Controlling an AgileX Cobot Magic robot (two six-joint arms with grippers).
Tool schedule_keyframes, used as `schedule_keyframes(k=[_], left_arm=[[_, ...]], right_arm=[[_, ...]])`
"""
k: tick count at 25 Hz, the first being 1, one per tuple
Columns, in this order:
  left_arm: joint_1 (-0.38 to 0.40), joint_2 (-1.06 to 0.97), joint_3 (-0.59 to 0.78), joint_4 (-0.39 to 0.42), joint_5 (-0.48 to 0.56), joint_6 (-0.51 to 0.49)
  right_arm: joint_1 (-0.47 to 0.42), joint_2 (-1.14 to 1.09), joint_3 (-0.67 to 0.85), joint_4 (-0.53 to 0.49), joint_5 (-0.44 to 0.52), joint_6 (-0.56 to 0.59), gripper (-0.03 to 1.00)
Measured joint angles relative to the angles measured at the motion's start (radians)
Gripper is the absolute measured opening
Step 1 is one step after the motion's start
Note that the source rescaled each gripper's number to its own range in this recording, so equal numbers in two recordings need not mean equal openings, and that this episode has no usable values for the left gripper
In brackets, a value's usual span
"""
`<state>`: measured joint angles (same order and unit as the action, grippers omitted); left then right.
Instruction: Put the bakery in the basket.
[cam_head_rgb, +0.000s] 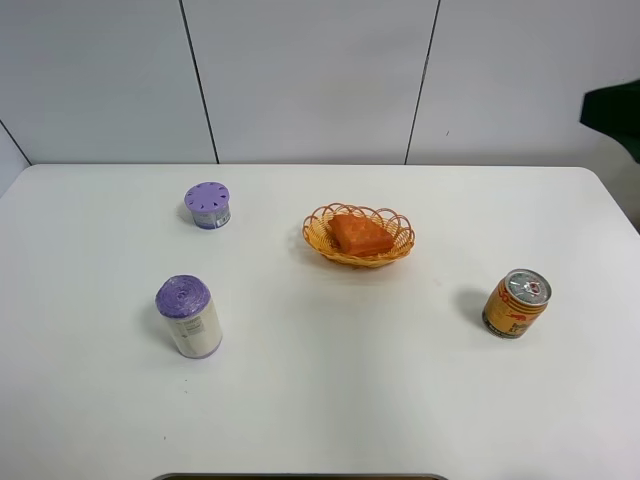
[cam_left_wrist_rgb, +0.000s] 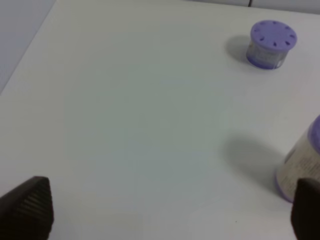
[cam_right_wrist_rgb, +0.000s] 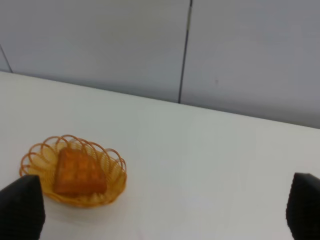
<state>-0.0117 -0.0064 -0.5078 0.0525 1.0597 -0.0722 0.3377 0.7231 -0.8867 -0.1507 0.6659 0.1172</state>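
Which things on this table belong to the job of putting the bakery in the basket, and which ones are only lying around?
Part of the job:
- bakery, lying inside the basket
- basket

Only lying around:
- short purple-lidded jar
- tall purple-lidded container
- drink can
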Motion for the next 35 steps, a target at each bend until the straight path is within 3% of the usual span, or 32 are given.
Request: schedule_keyframes(k=[10,16,26,35], left_arm=[[0.0,0.0,0.0,0.0,0.0,0.0],[0.0,0.0,0.0,0.0,0.0,0.0],[0.0,0.0,0.0,0.0,0.0,0.0],[0.0,0.0,0.0,0.0,0.0,0.0]], right_arm=[[-0.002,-0.342,0.006,-0.02,0.246,0.003,1.0],[-0.082,-0.487,0.006,-0.019,0.356,0.001,0.95],[-0.316,-0.652,0.007,0.075,0.457,-0.117,0.93],[-0.349,-0.726,0.218,0.132,0.479,-0.117,0.93]])
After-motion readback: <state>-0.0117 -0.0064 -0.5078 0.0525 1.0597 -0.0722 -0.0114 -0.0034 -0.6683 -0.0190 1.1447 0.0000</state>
